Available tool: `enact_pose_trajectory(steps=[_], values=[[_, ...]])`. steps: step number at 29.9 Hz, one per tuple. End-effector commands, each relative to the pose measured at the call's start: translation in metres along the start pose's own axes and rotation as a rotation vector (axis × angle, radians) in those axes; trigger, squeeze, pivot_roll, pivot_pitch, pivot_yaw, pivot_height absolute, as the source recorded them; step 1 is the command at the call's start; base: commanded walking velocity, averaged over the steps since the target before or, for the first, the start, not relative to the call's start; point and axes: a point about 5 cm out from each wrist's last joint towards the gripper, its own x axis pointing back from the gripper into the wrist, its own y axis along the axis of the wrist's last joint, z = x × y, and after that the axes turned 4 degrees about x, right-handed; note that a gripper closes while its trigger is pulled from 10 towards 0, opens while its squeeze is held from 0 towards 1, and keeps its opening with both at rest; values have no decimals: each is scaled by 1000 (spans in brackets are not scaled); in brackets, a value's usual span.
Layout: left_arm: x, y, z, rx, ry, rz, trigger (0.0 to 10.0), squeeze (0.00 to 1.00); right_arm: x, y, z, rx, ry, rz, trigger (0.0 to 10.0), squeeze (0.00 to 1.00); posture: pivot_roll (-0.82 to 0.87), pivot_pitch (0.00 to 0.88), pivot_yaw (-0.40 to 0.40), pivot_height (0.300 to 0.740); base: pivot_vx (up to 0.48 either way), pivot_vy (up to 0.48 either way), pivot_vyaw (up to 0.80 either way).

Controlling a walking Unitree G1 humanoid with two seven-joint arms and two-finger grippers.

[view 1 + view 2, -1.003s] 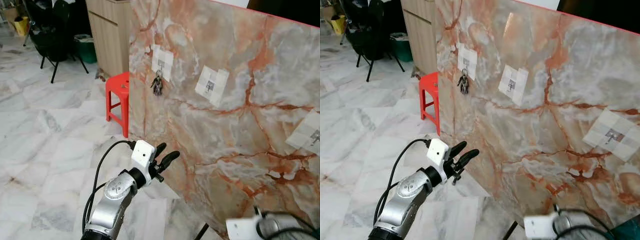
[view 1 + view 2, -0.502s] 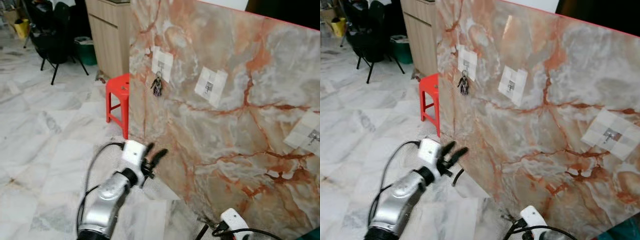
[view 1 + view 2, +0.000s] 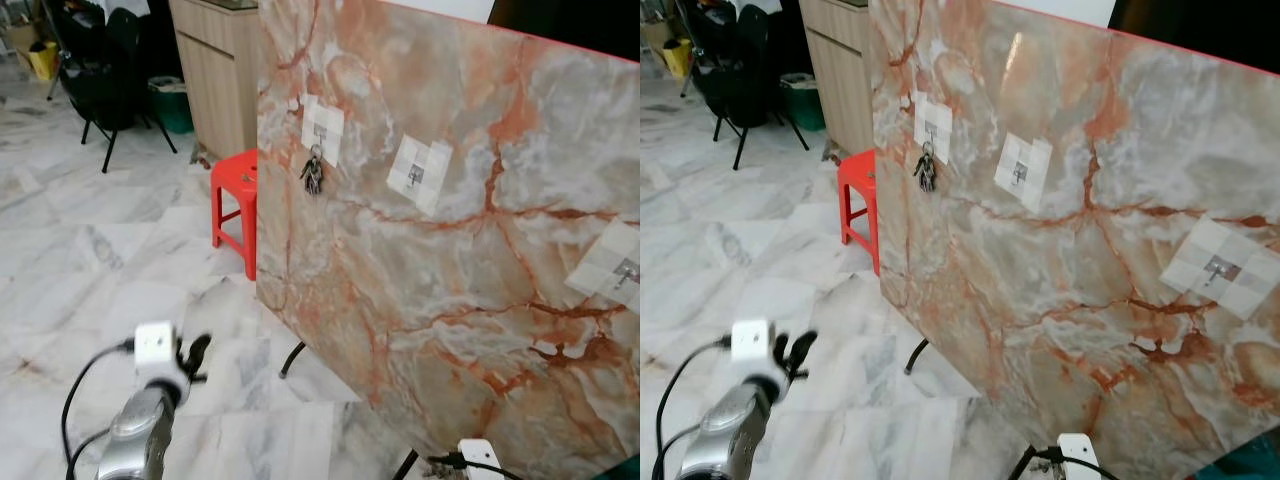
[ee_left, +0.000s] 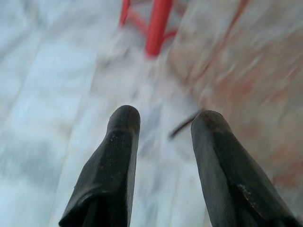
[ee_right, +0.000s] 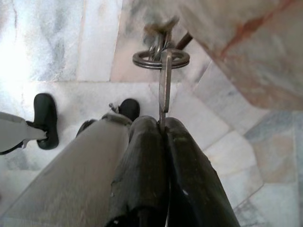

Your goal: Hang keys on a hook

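A bunch of keys [image 3: 314, 175] hangs on the leftmost hook of an upright marble-patterned board [image 3: 450, 260]. Two more taped hooks sit bare on the board, one in the middle [image 3: 417, 175] and one at the right [image 3: 625, 268]. My left gripper [image 3: 196, 350] is low over the floor, well left of the board, with its fingers [image 4: 124, 142] open and nothing between them. In the right wrist view, my right gripper [image 5: 161, 125] is shut on a key, with its ring and the other keys [image 5: 161, 59] sticking out past the fingertips. Its white wrist box [image 3: 478, 455] shows at the bottom edge.
A red plastic stool [image 3: 235, 190] stands against the board's left edge, with a wooden cabinet [image 3: 215, 70], a green bin [image 3: 172, 95] and a black chair [image 3: 100, 70] behind it. A dark stand leg [image 3: 292, 360] juts out under the board. Marble floor spreads to the left.
My left arm has dropped down and to the left, away from the board, still open. My right wrist has sunk lower in the view.
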Motion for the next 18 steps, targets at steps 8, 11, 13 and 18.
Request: enact_pose_trajectory(steps=[8, 11, 13, 18], values=[[22, -69, 6, 55, 89, 234, 10000, 0, 3, 8, -11, -35, -75, -71, 10000, 0, 107, 0, -102, 740, 0, 0, 0], [27, -84, 5, 70, 103, 299, 10000, 0, 3, 7, -13, -63, -103, -88, 10000, 0, 107, 0, -95, 740, 0, 0, 0], [31, -91, 5, 65, 108, 330, 10000, 0, 3, 6, -14, -66, -110, -82, 10000, 0, 104, 0, -92, 740, 0, 0, 0], [44, -114, 6, 53, 126, 447, 10000, 0, 3, 2, -16, -87, -156, -77, 10000, 0, 107, 0, -89, 740, 0, 112, 0]])
